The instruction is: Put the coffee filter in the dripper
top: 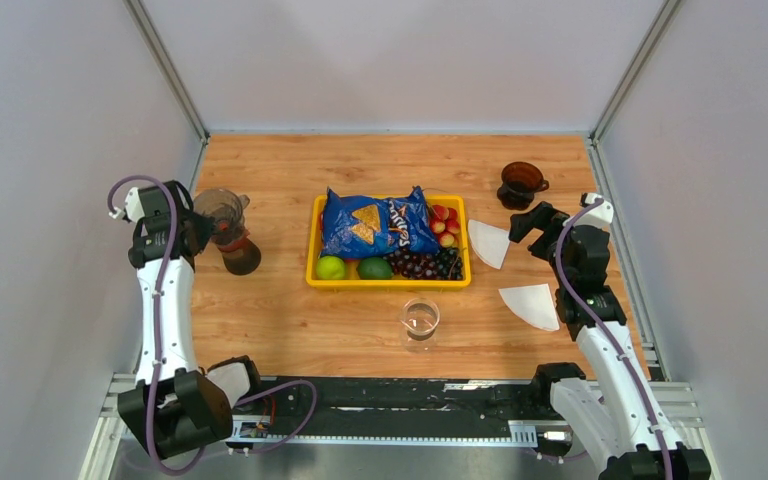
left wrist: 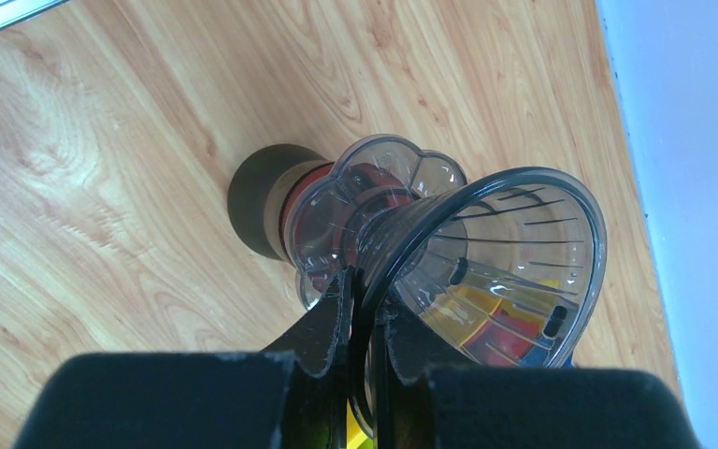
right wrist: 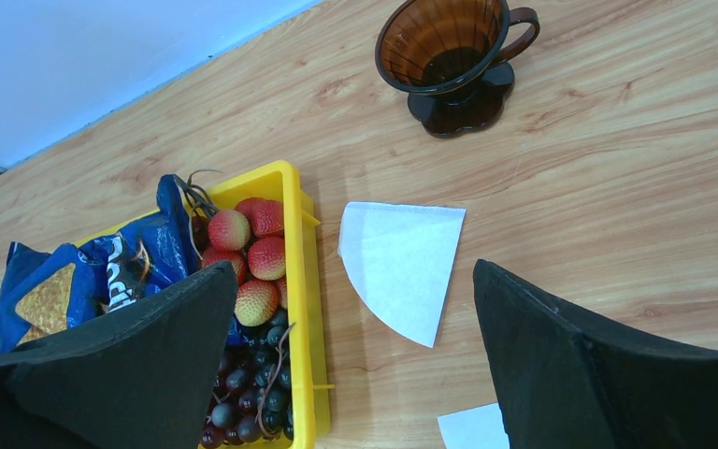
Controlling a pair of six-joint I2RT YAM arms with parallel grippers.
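The left gripper pinches the clear dripper by its rim near the table left edge, ready for the filter beneath the spread right gripper.

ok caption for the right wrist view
Open right gripper frames a white coffee filter, brown dripper beyond.

Left arm, right arm: white links, black joints, purple cable alongside; claw fingers matte black wedges.

We note tray mid-table, chip bag and fruit in it. Glass before tray. Far filter right of tray, near filter before it. Dripper behind both. Second dripper left of tray.
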